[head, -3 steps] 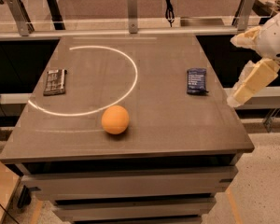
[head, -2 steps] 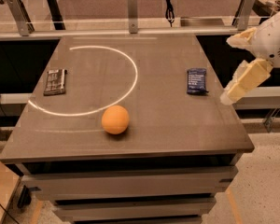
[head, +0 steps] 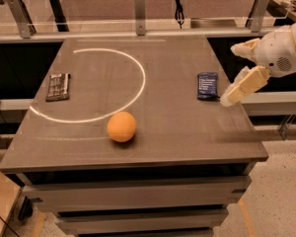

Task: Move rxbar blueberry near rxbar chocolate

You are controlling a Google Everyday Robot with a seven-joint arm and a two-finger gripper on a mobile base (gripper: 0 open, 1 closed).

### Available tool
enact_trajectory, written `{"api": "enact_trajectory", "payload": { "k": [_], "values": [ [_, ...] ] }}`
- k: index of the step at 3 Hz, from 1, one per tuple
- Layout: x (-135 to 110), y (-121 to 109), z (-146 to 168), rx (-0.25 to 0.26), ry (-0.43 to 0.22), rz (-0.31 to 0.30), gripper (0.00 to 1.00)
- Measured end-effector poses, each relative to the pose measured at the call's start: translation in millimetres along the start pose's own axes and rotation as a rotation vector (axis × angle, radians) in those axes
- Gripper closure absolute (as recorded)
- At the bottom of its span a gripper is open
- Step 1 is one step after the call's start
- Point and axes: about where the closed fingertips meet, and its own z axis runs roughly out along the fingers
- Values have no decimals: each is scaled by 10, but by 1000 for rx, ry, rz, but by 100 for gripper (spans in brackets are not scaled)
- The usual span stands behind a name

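The rxbar blueberry (head: 207,86), a flat navy-blue bar with pale text, lies near the table's right edge. The rxbar chocolate (head: 58,86), a flat brown-black bar, lies far off near the left edge. My gripper (head: 237,69) hangs at the table's right edge, just right of the blueberry bar and apart from it. Its two cream fingers (head: 242,87) stand spread, with nothing between them.
An orange ball (head: 121,127) sits near the front middle of the dark table (head: 177,132). A white arc (head: 133,83) is drawn on the tabletop. A rail with metal posts (head: 139,6) runs along the back edge. Floor lies to the right.
My gripper has moved left and slightly down, from beyond the table's right edge to just beside the blueberry bar. The bars and the ball have not moved.
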Motion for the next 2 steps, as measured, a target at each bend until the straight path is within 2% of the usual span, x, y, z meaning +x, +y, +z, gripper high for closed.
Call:
{"api": "enact_trajectory", "payload": {
  "k": [2],
  "values": [
    [236, -354, 444, 21, -75, 80, 0]
  ]
}}
